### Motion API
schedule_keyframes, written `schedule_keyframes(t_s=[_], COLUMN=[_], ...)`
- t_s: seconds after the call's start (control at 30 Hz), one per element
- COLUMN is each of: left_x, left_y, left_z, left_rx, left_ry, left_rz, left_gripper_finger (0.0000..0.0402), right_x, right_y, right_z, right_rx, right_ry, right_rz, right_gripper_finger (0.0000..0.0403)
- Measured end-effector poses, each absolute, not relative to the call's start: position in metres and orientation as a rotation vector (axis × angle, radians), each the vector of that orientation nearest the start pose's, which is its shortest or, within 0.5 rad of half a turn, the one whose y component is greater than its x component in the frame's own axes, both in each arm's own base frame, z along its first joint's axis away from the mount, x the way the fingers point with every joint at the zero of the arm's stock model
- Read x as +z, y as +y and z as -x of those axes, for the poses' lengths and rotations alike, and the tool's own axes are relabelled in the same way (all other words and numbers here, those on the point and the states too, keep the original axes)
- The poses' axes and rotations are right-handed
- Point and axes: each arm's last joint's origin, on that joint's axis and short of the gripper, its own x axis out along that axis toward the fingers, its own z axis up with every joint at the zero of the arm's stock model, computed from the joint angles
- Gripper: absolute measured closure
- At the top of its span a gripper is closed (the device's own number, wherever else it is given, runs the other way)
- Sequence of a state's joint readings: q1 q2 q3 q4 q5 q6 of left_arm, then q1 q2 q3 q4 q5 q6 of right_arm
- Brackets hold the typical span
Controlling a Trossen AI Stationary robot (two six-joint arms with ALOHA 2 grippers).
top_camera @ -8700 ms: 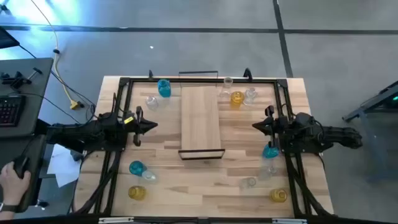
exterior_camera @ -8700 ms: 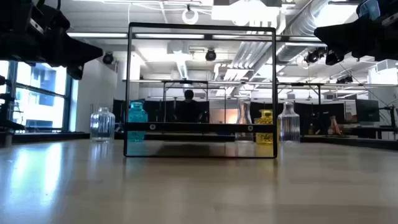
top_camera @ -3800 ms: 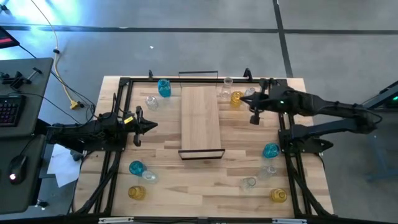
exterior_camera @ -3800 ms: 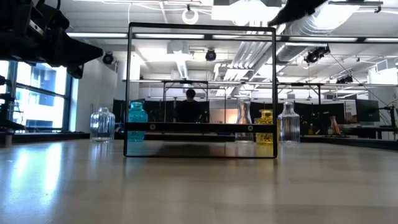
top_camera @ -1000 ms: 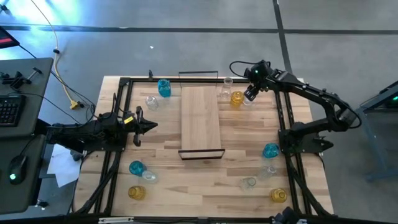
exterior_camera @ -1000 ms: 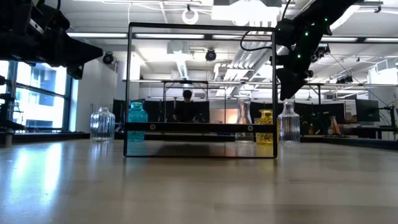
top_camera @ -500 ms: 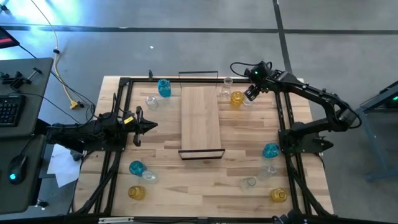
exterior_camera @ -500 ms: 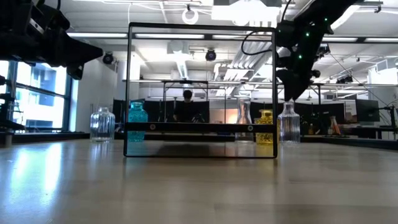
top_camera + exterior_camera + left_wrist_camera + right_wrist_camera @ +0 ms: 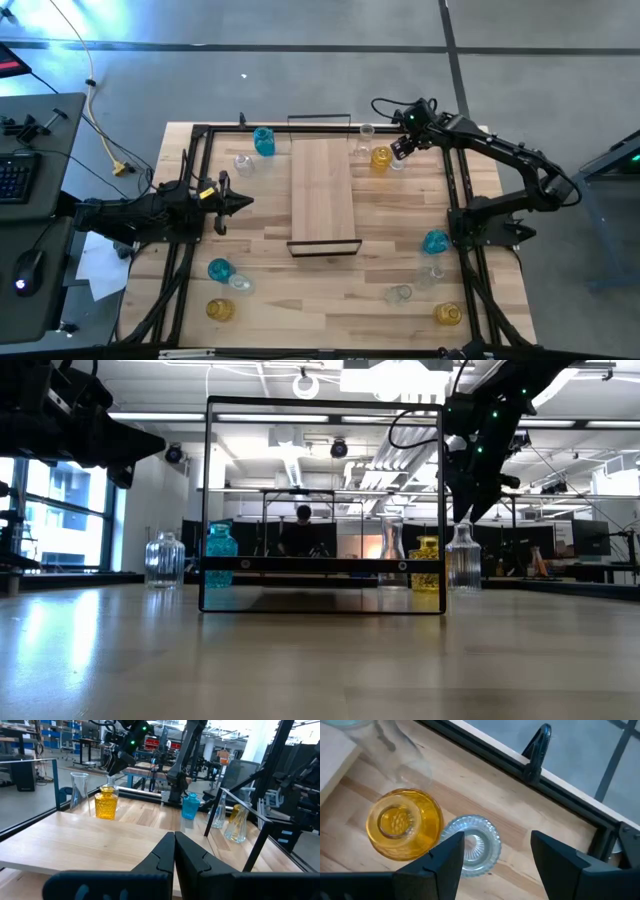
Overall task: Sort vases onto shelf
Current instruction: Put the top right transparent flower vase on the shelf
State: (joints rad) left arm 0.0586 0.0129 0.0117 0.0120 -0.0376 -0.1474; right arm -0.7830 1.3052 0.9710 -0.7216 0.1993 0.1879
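The shelf (image 9: 323,195), a light-wood board in a black frame, lies mid-table. My right gripper (image 9: 400,148) hangs open, slanting down, just over a clear ribbed vase (image 9: 472,842) at the far right. In the right wrist view that vase's mouth sits beside one finger of my right gripper (image 9: 497,845). An amber vase (image 9: 402,822) stands right next to it. In the low view my right gripper (image 9: 462,510) hovers at the ribbed vase's neck (image 9: 463,560). My left gripper (image 9: 235,203) waits shut and level at the left, and its wrist view shows my left gripper (image 9: 174,850) holding nothing.
A clear flask (image 9: 366,133) stands behind the amber vase (image 9: 381,158). Far left stand a teal vase (image 9: 263,141) and a clear one (image 9: 243,163). Near left stand a teal vase (image 9: 219,269) and an amber one (image 9: 219,310). Near right stand a teal vase (image 9: 435,242) and an amber one (image 9: 447,314).
My right gripper has turned downward while moving over to the clear ribbed vase. Its fingers have opened. No vase has moved.
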Motion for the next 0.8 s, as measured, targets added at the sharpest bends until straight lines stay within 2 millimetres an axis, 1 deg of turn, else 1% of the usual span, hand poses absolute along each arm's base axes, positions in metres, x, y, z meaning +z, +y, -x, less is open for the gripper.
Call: schedule_keyframes(t_s=[0.27,0.53,0.63,0.8], left_x=[0.168,0.168,0.168,0.168], left_y=[0.007,0.007,0.007,0.007], left_z=[-0.098,-0.098,-0.098,-0.098], left_rx=[0.095,0.095,0.095,0.095], left_ry=[-0.018,-0.018,-0.018,-0.018], left_rz=[0.147,0.147,0.147,0.147], left_gripper_finger=[0.0401,0.0401,0.0401,0.0401], right_x=[0.252,0.271,0.275,0.269], right_y=[-0.180,-0.178,-0.176,-0.174], right_z=[-0.174,-0.184,-0.185,-0.182], right_rx=[-0.966,-0.922,-0.923,-0.951], right_ry=[0.951,0.888,0.890,0.963], right_rz=[-0.504,-0.487,-0.478,-0.481], right_gripper_finger=[0.0187,0.0187,0.0187,0.0187])
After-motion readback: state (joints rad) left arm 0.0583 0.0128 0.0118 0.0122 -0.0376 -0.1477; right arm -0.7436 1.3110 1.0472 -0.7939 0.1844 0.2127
